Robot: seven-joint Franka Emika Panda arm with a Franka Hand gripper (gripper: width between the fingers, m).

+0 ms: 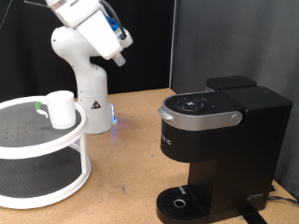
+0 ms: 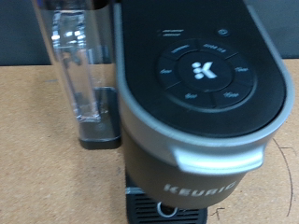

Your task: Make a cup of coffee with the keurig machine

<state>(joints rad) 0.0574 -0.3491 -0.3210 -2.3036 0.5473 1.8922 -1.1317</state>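
Observation:
The keurig machine (image 1: 220, 140) is a black box with a silver-grey lid handle (image 1: 200, 118), standing at the exterior view's right with its lid down. Its round drip tray (image 1: 179, 201) holds nothing. The white cup (image 1: 62, 108) stands on the top tier of a white round rack (image 1: 37, 149) at the left. My gripper (image 1: 119, 54) hangs high above the table, between the rack and the machine, holding nothing that shows. The wrist view looks down on the machine's button panel (image 2: 207, 70), its clear water tank (image 2: 84, 75) and the drip tray (image 2: 166, 207); no fingers show there.
A small green strip shows on the handle of the cup on the rack's top tier. The white robot base (image 1: 86, 89) stands behind the rack. A wooden tabletop (image 1: 131, 168) lies between rack and machine. A dark curtain closes the back.

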